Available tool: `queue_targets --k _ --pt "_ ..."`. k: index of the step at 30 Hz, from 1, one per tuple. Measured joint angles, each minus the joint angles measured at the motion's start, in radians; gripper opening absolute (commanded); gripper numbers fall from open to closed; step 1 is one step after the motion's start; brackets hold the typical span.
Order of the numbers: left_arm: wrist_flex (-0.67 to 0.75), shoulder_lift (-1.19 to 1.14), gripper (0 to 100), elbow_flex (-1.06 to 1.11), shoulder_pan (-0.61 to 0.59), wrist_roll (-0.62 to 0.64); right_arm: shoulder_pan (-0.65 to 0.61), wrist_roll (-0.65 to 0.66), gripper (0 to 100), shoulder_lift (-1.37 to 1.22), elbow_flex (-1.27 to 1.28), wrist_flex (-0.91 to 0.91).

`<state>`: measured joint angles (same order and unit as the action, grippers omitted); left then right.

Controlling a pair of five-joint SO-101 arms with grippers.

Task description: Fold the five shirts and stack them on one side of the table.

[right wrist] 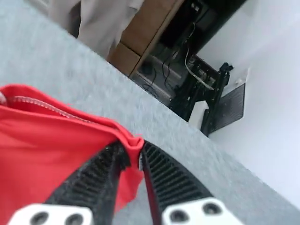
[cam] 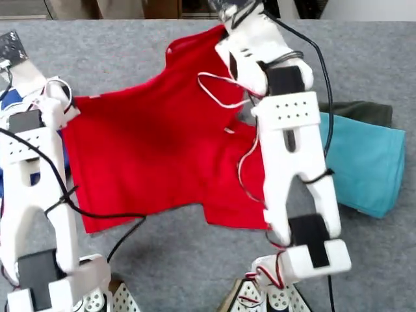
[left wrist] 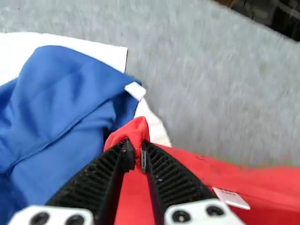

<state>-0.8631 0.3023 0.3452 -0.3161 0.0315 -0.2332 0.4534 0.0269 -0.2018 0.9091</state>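
A red shirt (cam: pixel 156 156) lies spread across the middle of the grey table (cam: pixel 117 45). My left gripper (left wrist: pixel 136 152) is shut on a corner of the red shirt (left wrist: pixel 197 187) at the table's left side, right beside a blue shirt (left wrist: pixel 56 122) that rests on a white one (left wrist: pixel 108 51). My right gripper (right wrist: pixel 132 154) is shut on another corner of the red shirt (right wrist: pixel 51 145) at the far edge of the table. In the high view the left arm (cam: pixel 32 169) stands at the left and the right arm (cam: pixel 286 130) reaches over the shirt's right part.
A folded teal shirt (cam: pixel 364 162) lies on the table's right side over a dark green one (cam: pixel 364 110). The blue shirt (cam: pixel 10 101) shows at the left edge under the left arm. Boxes and cables stand beyond the far edge.
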Motion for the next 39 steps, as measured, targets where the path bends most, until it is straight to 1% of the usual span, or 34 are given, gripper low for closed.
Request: queue_targets --k 3,6,9,16,21,26,29,35,39 --pt "-0.106 0.055 2 0.000 0.041 -0.063 0.000 0.092 0.4 0.080 0.091 0.040" --pt "-0.172 0.126 2 0.040 0.094 -0.110 0.000 0.141 0.4 0.172 0.213 0.040" --pt "-0.187 0.204 2 0.123 0.127 -0.126 0.000 0.178 0.4 0.276 0.373 0.023" --pt "-0.190 0.388 2 0.333 0.135 -0.126 0.000 0.222 0.4 0.560 0.746 -0.009" --pt "-0.198 0.519 2 0.483 0.135 -0.126 0.044 0.245 0.4 0.755 0.962 -0.011" --pt "-0.199 0.669 2 0.660 0.135 -0.126 0.107 0.255 0.4 0.879 1.108 -0.011" --pt "-0.203 0.760 2 0.743 0.135 -0.126 0.118 0.327 0.4 0.931 1.177 0.014" --pt "-0.281 0.872 2 0.789 0.135 -0.129 0.124 0.399 0.4 1.057 1.272 0.092" --pt "-0.288 0.881 2 0.821 0.135 -0.193 0.124 0.404 0.4 1.135 1.320 0.140"
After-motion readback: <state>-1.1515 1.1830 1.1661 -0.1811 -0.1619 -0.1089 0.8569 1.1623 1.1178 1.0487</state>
